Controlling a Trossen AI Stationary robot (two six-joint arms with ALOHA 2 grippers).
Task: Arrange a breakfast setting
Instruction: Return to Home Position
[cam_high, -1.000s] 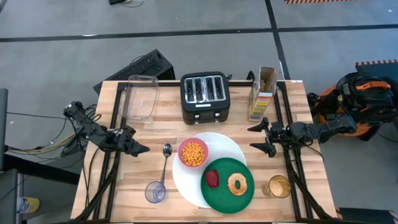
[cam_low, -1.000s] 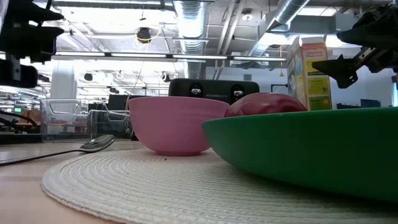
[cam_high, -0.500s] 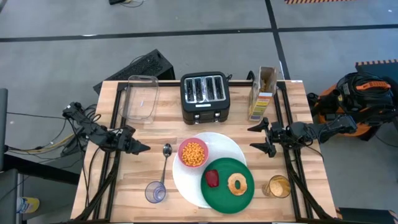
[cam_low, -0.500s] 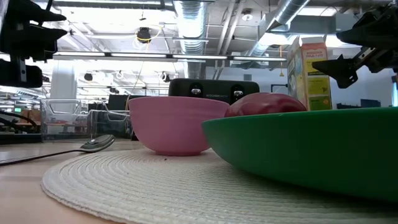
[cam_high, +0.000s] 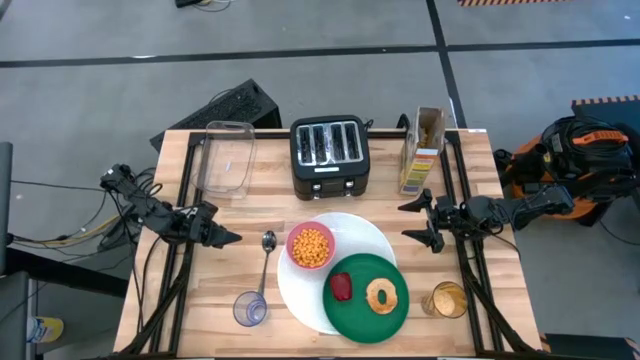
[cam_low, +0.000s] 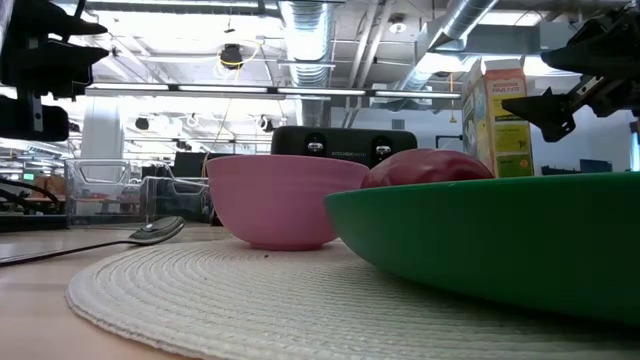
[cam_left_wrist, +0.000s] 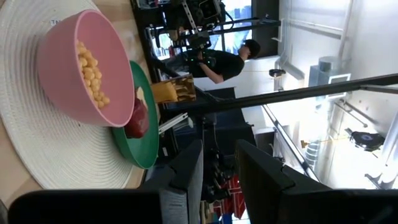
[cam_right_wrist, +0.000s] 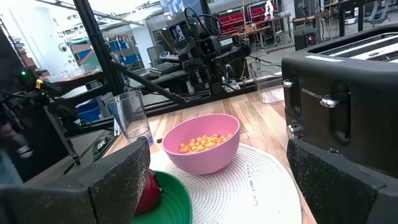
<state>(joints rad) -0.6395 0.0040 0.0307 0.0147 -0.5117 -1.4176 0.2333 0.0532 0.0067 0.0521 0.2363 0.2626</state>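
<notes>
Note that neither arm has moved: left gripper (cam_high: 234, 238) fingers narrowly parted, right gripper (cam_high: 406, 221) fingers wide, both empty, so the setting looks complete.

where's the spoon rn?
High view: the metal spoon lies on the bare wood just left of the white mat, with its bowl end beside the pink bowl and its handle pointing toward the clear tumbler.

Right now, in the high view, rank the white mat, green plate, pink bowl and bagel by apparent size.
Largest to smallest:
1. white mat
2. green plate
3. pink bowl
4. bagel
All sit on the table under the overhead camera, so nearness hardly skews this.
</notes>
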